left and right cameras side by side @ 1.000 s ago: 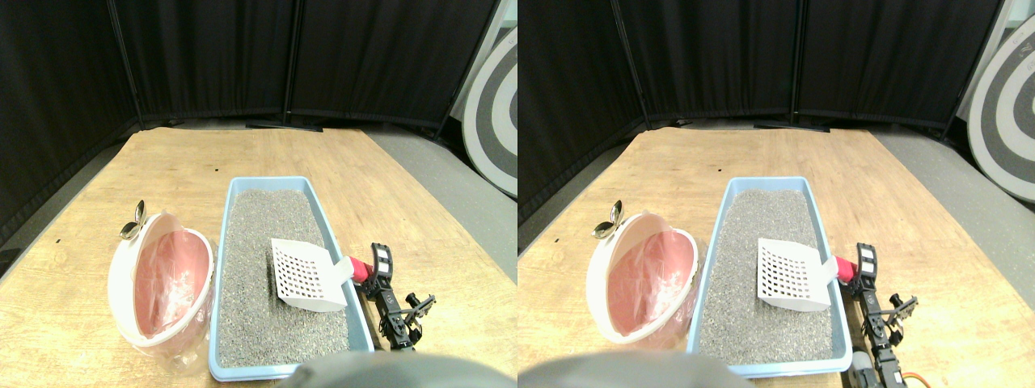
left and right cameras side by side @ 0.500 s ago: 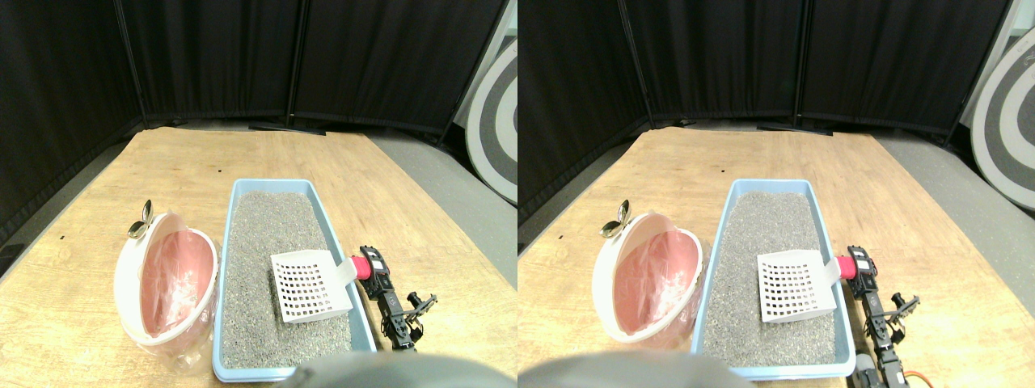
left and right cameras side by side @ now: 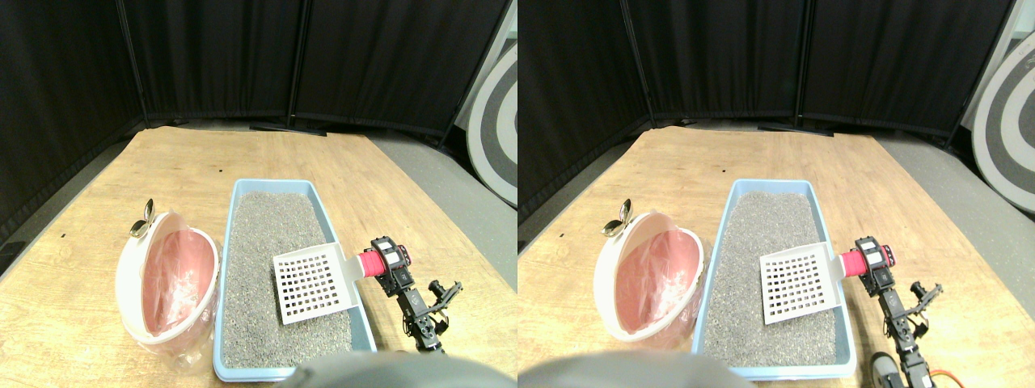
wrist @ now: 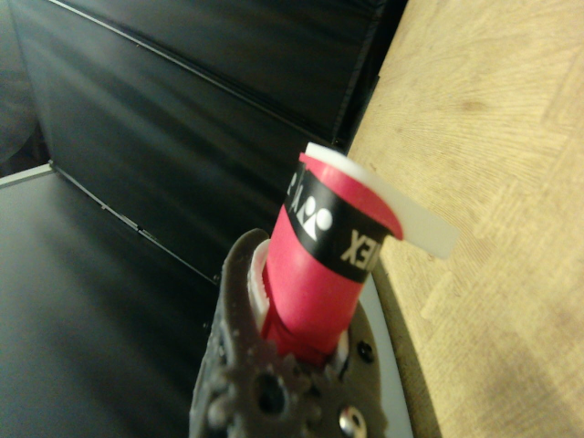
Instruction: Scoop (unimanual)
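Note:
A white slotted scoop [left and right cameras side by side: 311, 284] hangs over the grey litter [left and right cameras side by side: 267, 230] in the right half of a light-blue tray [left and right cameras side by side: 271, 183]. Its holes look empty. The red-wrapped handle [left and right cameras side by side: 370, 264] sticks out past the tray's right rim. My right gripper [left and right cameras side by side: 388, 263] is shut on this handle from the right. In the wrist view the red handle [wrist: 324, 265] rises out of the dark jaw frame, with the scoop's white edge [wrist: 424, 228] beyond it.
A white bin with a pink liner [left and right cameras side by side: 166, 279] leans against the tray's left side, and a metal spoon [left and right cameras side by side: 145, 220] lies behind it. Everything rests on a wooden board [left and right cameras side by side: 202, 153]. Black curtains [left and right cameras side by side: 242, 56] close the back. A grey ringed disc [left and right cameras side by side: 493, 137] stands at the right.
The gripper has moved right and a little up, drawing the scoop's handle across the tray's right rim. The scoop's blade has turned to face the camera more squarely.

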Controlling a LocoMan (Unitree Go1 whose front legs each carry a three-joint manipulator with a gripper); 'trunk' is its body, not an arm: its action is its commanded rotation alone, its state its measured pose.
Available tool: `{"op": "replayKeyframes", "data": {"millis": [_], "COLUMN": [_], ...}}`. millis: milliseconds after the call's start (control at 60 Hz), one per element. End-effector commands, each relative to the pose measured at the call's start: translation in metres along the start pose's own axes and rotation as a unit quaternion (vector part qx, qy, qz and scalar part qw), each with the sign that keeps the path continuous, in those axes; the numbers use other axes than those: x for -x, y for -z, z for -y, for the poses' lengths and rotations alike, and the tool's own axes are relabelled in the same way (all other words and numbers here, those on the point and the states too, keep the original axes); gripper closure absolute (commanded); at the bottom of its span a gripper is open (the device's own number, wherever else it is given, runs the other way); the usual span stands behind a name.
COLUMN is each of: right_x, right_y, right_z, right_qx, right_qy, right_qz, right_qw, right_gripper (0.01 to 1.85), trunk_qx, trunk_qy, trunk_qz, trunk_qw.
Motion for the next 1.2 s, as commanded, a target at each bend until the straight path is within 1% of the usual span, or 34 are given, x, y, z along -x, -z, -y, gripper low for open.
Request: {"op": "replayKeyframes", "data": {"millis": [17, 67, 167, 217, 317, 367, 467, 600, 667, 683, 750, 767, 800, 900, 967, 1100, 1133, 1150, 1200], "right_x": [-0.005, -0.006, -0.012, -0.015, -0.018, -0.022, -0.026, -0.032, -0.035, -0.038, -0.041, -0.042, -0.044, -0.047, -0.049, -0.052, -0.053, -0.054, -0.055], "right_y": [-0.019, -0.024, -0.03, -0.035, -0.042, -0.047, -0.054, -0.066, -0.07, -0.073, -0.075, -0.076, -0.079, -0.084, -0.088, -0.092, -0.093, -0.093, -0.093], "right_z": [0.005, 0.005, 0.009, 0.012, 0.013, 0.014, 0.016, 0.017, 0.017, 0.018, 0.017, 0.017, 0.018, 0.017, 0.016, 0.013, 0.011, 0.011, 0.01], "right_qx": [0.06, 0.065, 0.069, 0.079, 0.091, 0.102, 0.111, 0.129, 0.143, 0.147, 0.152, 0.155, 0.162, 0.18, 0.193, 0.212, 0.22, 0.223, 0.225], "right_qy": [0.01, 0.009, 0.0, -0.011, 0.0, -0.015, -0.027, -0.018, -0.024, -0.034, -0.033, -0.038, -0.039, -0.039, -0.043, -0.062, -0.06, -0.067, -0.066], "right_qz": [0.029, 0.025, 0.029, 0.031, 0.023, 0.031, 0.037, 0.025, 0.021, 0.023, 0.02, 0.019, 0.013, 0.009, 0.006, 0.001, -0.004, -0.003, -0.008], "right_qw": [0.998, 0.998, 0.997, 0.996, 0.996, 0.994, 0.993, 0.991, 0.989, 0.988, 0.988, 0.987, 0.986, 0.983, 0.98, 0.975, 0.974, 0.972, 0.972], "right_gripper": [1.8, 1.8, 1.8, 1.8, 1.8, 1.8, 1.8, 1.8, 1.8, 1.8, 1.8, 1.8, 1.8, 1.8, 1.8, 1.8, 1.8, 1.8, 1.8], "trunk_qx": [0.01, 0.012, 0.012, 0.014, 0.015, 0.016, 0.02, 0.025, 0.028, 0.028, 0.031, 0.032, 0.034, 0.038, 0.042, 0.048, 0.05, 0.051, 0.051], "trunk_qy": [0.0, 0.0, 0.0, 0.001, 0.001, 0.001, -0.001, -0.004, -0.005, -0.005, -0.007, -0.008, -0.009, -0.012, -0.014, -0.02, -0.022, -0.023, -0.024], "trunk_qz": [-0.0045, -0.0048, -0.0044, -0.0041, -0.0028, -0.0022, -0.0007, 0.0009, 0.0008, 0.0008, 0.0016, 0.002, 0.0008, 0.001, 0.0022, 0.0027, 0.0031, 0.0033, 0.0032], "trunk_qw": [0.9999, 0.9999, 0.9999, 0.9999, 0.9999, 0.9999, 0.9998, 0.9997, 0.9996, 0.9996, 0.9995, 0.9995, 0.9994, 0.9992, 0.999, 0.9986, 0.9985, 0.9985, 0.9984]}}
